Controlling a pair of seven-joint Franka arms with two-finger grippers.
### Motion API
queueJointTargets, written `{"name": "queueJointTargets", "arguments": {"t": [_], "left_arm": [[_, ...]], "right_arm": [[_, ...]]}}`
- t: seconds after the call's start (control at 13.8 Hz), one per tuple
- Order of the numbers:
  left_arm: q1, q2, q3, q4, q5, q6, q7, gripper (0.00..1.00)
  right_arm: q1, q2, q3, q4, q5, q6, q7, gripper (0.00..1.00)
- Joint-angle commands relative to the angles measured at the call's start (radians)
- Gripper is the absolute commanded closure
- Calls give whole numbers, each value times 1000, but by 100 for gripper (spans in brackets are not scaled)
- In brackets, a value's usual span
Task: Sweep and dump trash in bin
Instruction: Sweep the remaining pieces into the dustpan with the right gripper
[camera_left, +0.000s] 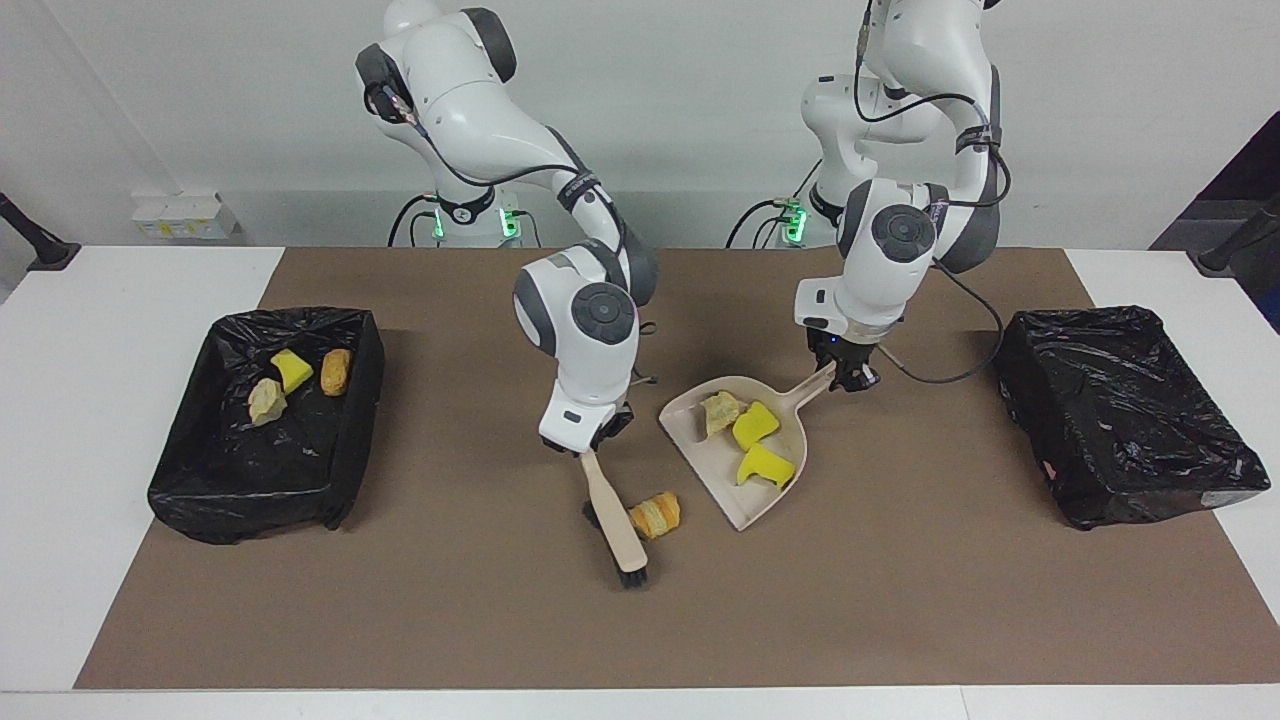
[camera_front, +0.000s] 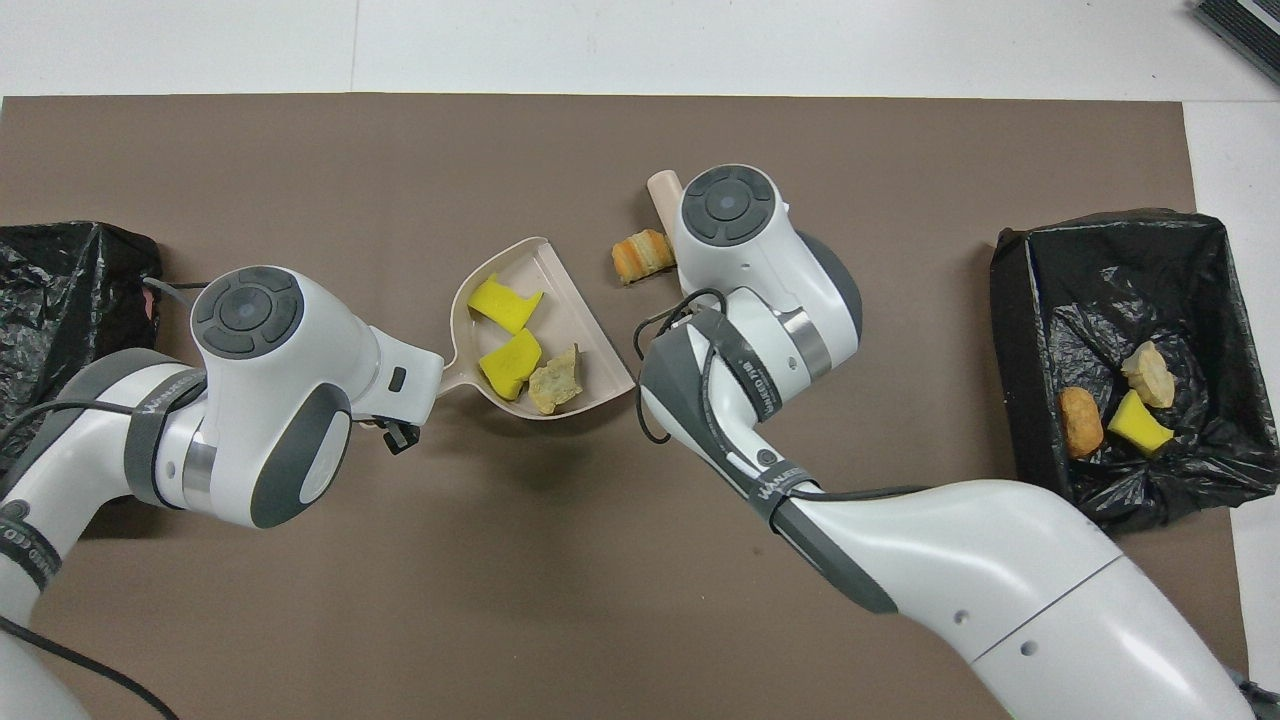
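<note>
My left gripper (camera_left: 848, 378) is clenched on the handle of the beige dustpan (camera_left: 775, 497), which lies on the brown mat (camera_left: 400, 600) at the middle of the table. I take that dustpan as my landmark. In its tray lie three pieces of trash: two bright yellow chunks (camera_left: 757, 424) and (camera_left: 766, 466), and one pale beige chunk (camera_left: 721, 411) that sits nearest the robots of the three.

My right gripper (camera_left: 597, 440) grasps the handle of the brush (camera_left: 620, 525), just beside the dustpan toward the right arm's end of the table. The brush's dark bristles rest on the mat. An orange-brown chunk (camera_left: 655, 514) lies on the mat touching the brush, between it and the dustpan's open edge.

Well apart from the dustpan, at the right arm's end, a black-lined bin (camera_left: 345, 470) holds three more chunks: yellow (camera_left: 292, 371), pale beige (camera_left: 266, 402) and orange-brown (camera_left: 336, 371). At the left arm's end stands a second black-lined bin (camera_left: 1120, 420).
</note>
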Motion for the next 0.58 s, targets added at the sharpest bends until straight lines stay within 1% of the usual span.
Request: {"name": "queueJointTargets", "arguments": {"t": [0.0,0.07,0.22,0.36,0.51], "left_arm": [[6,-35,1,-38,-9,23,-16,100],[6,-35,1,-38,-9,24,-16,100],[5,-33,1,-38,-9,26,-14,100],[5,-33,1,-38,-9,27,-13,100],[5,-33,1,-37,-9,27,-8,100]], "right_arm": [[61,8,17,38,11,-126,-11,100],[84,2,26,36,44,-138,6,100],[136,-50,26,-31,72,-143,99,100],[141,-63,47,-45,107,-146,150,100],[142,-86,55,-65,157,-143,161,100]]}}
